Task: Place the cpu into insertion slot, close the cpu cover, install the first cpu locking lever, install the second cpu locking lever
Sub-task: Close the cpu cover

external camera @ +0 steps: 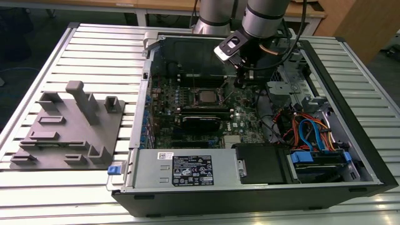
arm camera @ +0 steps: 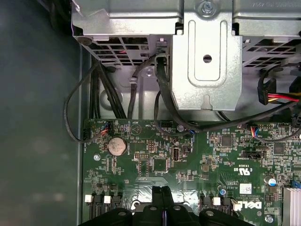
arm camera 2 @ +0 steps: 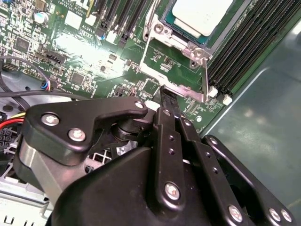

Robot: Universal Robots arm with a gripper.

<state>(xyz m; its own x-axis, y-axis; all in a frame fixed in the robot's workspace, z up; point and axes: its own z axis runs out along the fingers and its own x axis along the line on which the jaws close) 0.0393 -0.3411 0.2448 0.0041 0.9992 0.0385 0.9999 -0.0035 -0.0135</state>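
Observation:
The cpu shows its silver-grey top and lies in the insertion slot on the green motherboard. The cpu cover is a thin silver frame standing open, away from the chip. Thin metal lever rods run beside the socket. My gripper is shut, its black fingers pressed together, with the tips just beside the socket's corner, at a silver metal strip. Nothing shows between the fingers. In the exterior view the gripper hangs inside the case, on the socket's right. In the first wrist view the shut gripper is over the board.
The open computer case holds a grey power supply box at the front and blue and orange cables on the exterior view's right. A metal drive cage and black cables stand close by. A grey fixture block stands on the slatted table.

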